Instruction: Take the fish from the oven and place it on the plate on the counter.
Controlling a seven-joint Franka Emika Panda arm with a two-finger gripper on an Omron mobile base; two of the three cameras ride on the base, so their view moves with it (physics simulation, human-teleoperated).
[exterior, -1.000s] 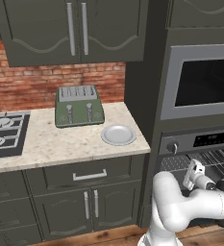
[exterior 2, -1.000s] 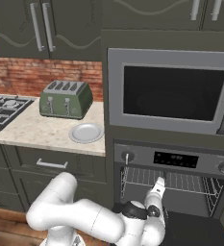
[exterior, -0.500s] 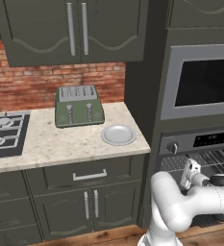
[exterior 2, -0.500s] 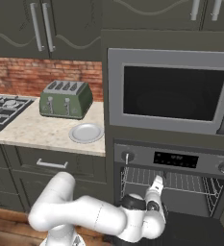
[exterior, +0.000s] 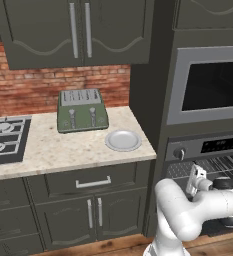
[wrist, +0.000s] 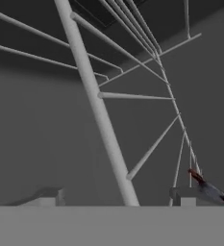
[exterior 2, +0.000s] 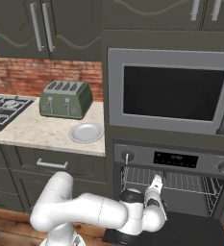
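Note:
The oven stands open, and its door hangs down in front. My hand reaches into the cavity at the level of the wire rack. In the hand view, my gripper is open with its fingertips wide apart, and a thick rack wire runs up between them. The fish, small, grey and reddish at one end, lies just right of the right fingertip. I cannot tell whether they touch. The pale plate sits bare on the beige counter, left of the oven.
A green toaster stands behind the plate, and a black gas hob lies at the counter's left end. A silver-framed dark-glass unit is mounted above the oven. Cabinets hang over the counter.
My hand has edged slightly further into the oven opening. Plate, toaster and the base views have stayed as they were.

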